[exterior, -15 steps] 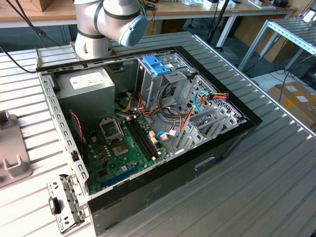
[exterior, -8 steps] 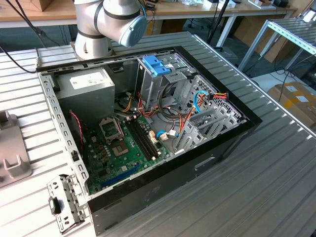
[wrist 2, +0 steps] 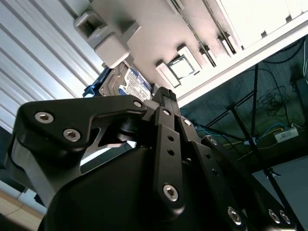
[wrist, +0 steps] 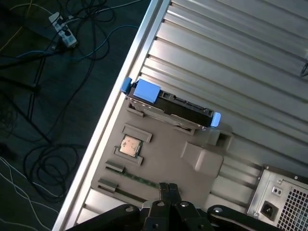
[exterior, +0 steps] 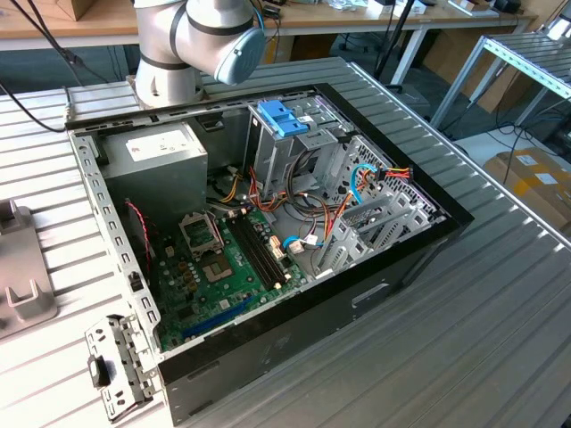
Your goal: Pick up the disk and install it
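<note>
Uneven light from overhead fills the exterior view. The ribbed metal surface (exterior: 500, 303) shines pale, and shadow gathers inside and outside the open computer case (exterior: 294, 332), deepest around the motherboard (exterior: 223, 267). In the second wrist view the gripper (wrist 2: 164, 96) looms close to the lens, black and out of focus, with small glints on its screws. The grey tray (wrist 2: 149, 33) behind it is overexposed and tinged pink. In the first wrist view the surface (wrist: 231, 57) carries bright striped highlights, the floor (wrist: 43, 120) lies dim, and the disk (wrist: 168, 107) casts a thin shadow.
</note>
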{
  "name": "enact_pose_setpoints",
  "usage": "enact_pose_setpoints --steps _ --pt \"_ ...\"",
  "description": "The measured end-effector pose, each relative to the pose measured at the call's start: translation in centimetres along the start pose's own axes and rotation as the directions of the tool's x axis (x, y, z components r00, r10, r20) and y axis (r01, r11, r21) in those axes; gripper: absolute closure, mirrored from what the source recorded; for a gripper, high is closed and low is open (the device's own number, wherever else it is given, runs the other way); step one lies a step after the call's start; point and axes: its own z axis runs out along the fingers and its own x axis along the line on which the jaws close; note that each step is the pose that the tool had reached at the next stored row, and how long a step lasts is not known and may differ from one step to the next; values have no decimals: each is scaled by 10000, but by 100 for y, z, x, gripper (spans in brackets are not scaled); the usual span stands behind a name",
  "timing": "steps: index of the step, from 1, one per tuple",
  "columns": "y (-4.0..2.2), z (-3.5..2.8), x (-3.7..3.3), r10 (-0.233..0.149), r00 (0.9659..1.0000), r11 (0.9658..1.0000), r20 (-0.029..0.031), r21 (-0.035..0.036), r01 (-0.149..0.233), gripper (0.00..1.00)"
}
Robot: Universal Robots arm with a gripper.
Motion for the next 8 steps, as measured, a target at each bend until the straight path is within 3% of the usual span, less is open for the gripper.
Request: enact_pose_setpoints --steps 8 --pt "0 0 0 -568 9984 9984 -25 -14 568 89"
